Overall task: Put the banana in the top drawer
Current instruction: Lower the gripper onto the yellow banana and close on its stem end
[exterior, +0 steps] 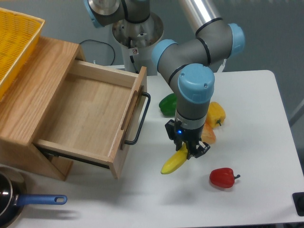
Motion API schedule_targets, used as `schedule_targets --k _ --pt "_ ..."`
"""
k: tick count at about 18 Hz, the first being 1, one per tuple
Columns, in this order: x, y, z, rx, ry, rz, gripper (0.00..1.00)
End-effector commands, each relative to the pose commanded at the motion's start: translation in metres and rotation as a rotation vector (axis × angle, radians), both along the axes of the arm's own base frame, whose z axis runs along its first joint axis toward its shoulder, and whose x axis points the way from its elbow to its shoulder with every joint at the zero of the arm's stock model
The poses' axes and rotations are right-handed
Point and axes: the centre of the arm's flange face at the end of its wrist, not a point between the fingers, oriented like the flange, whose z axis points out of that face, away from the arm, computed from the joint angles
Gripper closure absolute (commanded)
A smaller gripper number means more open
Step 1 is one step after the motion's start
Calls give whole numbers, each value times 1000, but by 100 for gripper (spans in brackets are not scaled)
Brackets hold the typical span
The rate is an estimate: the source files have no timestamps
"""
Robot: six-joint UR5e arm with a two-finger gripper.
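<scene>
The yellow banana (174,161) is tilted, its lower end well above the white table (256,104) and its upper end between the fingers of my gripper (188,150). The gripper points straight down and is shut on the banana's upper end. The top drawer (90,114) stands pulled open on the left, its light-wood inside empty, with the black bar handle (140,118) on its front. The banana hangs to the right of the drawer front, outside the drawer.
A green pepper (167,104), a yellow pepper (216,113) and an orange one (209,134) lie behind the arm. A red pepper (222,177) sits at the front right. A yellow woven basket (14,45) rests on the cabinet. A blue-handled pan (28,201) is front left.
</scene>
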Motion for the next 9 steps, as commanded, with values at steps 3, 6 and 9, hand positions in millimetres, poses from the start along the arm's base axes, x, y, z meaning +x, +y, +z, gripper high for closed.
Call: schedule_targets --k 3,6,9 --pt "-1 -1 2 3 1 4 63" --pt "-1 0 4 17 -6 28 63" --pt "-5 -3 4 16 -8 41 63"
